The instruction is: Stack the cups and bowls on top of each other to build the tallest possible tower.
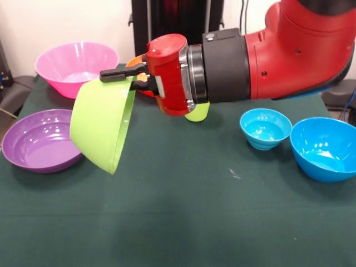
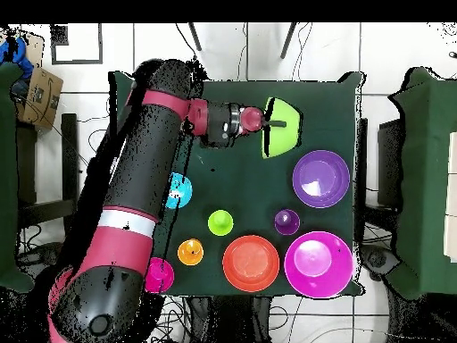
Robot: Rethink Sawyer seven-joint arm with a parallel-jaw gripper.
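My gripper is shut on the rim of the lime green bowl, which hangs tipped on its side above the table, its opening facing sideways. From overhead the gripper and green bowl sit near the table's far edge. The shallow purple bowl lies just beside and below the held bowl, and the big pink bowl stands behind it. The small light blue bowl and big blue bowl stand at the right. The lime green cup peeks out under the wrist.
Overhead, the orange bowl sits beside the pink bowl, with the purple cup, green cup and orange cup nearby. A small reddish bowl shows by the arm, which covers the big blue bowl.
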